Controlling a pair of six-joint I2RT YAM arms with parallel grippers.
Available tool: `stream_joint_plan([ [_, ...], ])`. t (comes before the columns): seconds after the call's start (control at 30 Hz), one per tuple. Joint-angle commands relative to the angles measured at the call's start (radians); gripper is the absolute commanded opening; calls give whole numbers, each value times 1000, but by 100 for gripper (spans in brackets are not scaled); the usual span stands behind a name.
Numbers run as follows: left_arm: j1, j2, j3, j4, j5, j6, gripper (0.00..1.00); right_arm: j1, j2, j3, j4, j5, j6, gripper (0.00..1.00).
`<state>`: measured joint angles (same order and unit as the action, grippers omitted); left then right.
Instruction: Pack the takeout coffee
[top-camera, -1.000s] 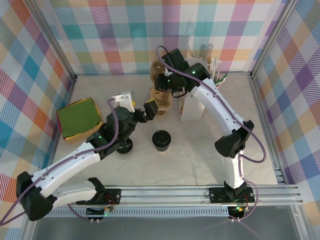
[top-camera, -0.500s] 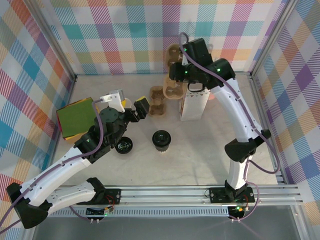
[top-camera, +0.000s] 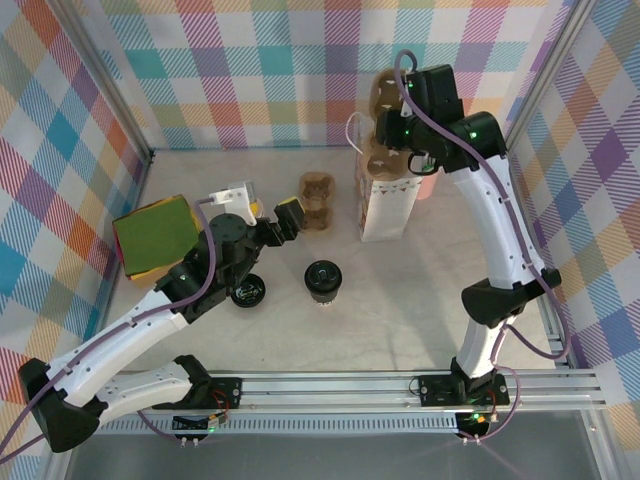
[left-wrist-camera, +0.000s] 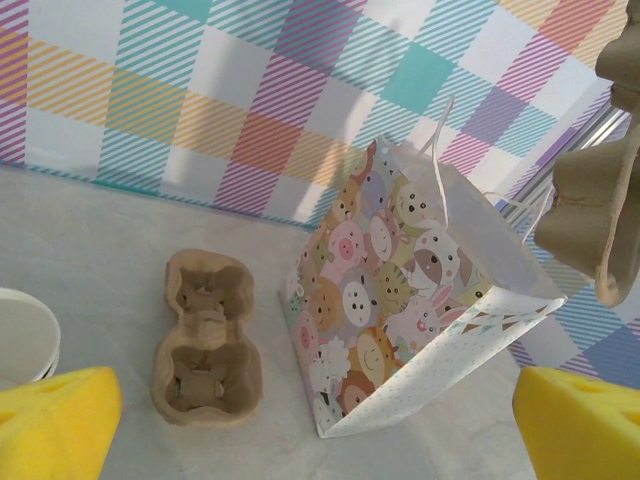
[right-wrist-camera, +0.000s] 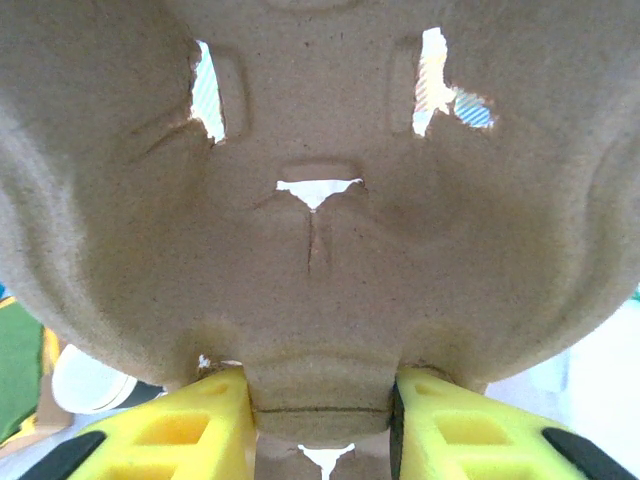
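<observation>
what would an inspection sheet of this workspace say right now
surface: pale table, nothing spilled seen
job's things: coffee cup upright, lidded, outside the paper bag; bag stands open
clutter: spare carrier on table, black lid, napkin stack, white cup
grippers: left gripper open, empty; right gripper shut on lifted carrier, held high near bag
cables: purple cables along both arms
surroundings: checked walls, metal frame

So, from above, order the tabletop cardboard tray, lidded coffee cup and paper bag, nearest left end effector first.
1. Brown cardboard tray on the table, beside left end effector
2. Black-lidded dark coffee cup, toward the bases
3. White printed paper bag, farther right
</observation>
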<state>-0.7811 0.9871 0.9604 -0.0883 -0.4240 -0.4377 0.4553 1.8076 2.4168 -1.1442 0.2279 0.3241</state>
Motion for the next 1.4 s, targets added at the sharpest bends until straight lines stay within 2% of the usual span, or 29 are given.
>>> stream_joint_plan([
  [0.0, 8, 4, 6, -14, 28, -26, 100, -25, 27, 16, 39, 33, -55, 35],
  [0.5, 8, -23, -24, -54, 56, -62, 100, -65, 202, 88, 80, 106, -151, 35],
  [1.37, 8, -53, -68, -38, 46, -67, 100, -84, 272, 39, -94, 37, -82, 38],
])
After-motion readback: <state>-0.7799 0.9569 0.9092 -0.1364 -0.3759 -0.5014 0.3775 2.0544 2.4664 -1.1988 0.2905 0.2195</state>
